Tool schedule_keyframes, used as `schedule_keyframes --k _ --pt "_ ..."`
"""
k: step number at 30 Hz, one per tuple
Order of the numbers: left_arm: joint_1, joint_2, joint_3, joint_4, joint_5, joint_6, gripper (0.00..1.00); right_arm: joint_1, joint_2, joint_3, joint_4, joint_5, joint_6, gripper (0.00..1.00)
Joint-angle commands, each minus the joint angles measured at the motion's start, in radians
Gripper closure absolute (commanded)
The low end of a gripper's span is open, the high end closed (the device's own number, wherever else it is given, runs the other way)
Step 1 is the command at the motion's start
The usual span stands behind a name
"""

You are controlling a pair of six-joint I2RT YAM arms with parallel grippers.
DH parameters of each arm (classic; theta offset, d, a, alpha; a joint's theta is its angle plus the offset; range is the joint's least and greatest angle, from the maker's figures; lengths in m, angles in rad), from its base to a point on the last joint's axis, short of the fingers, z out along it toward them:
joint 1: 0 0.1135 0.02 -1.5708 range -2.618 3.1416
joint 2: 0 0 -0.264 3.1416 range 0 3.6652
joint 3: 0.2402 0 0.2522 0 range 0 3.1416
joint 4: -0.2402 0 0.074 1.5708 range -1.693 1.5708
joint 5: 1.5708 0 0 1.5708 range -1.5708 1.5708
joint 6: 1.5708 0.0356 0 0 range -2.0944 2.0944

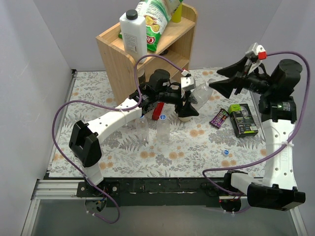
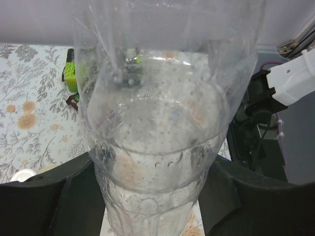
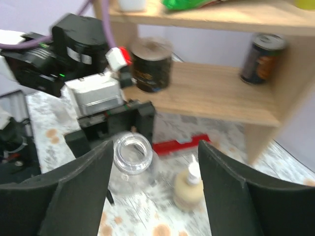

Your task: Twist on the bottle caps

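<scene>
1 clear bottle (image 1: 203, 92) is up off the table (image 1: 98, 88), tilted, pinched round its body by the left gripper (image 1: 191, 103). In the left wrist view, black fingers (image 2: 49, 201) press both its sides. Its neck is open. The right gripper (image 1: 215, 81) has its jaws spread wide on either side of that neck, not touching. 2 more bottles (image 1: 163, 129) stand side by side beneath the left arm. 1 blue cap (image 1: 226, 152) lies well apart, near the right arm. A soap bottle (image 1: 186, 116) stands just below the left gripper.
</scene>
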Motion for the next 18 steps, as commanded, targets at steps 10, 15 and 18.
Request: schedule_keyframes --k 10,15,18 --pt "0.011 -0.048 0.050 -0.093 -0.151 0.074 1.00 -0.287 0.122 -0.158 -1.094 0.386 -1.209 0.34" --pt "-0.006 -0.063 0.076 -0.145 -0.307 0.088 1.00 -0.361 0.099 -0.437 -1.105 0.591 -1.565 0.37" --pt "-0.017 -0.106 0.043 -0.156 -0.316 0.128 1.00 -0.361 0.099 -0.526 -1.079 0.630 -1.670 0.17"
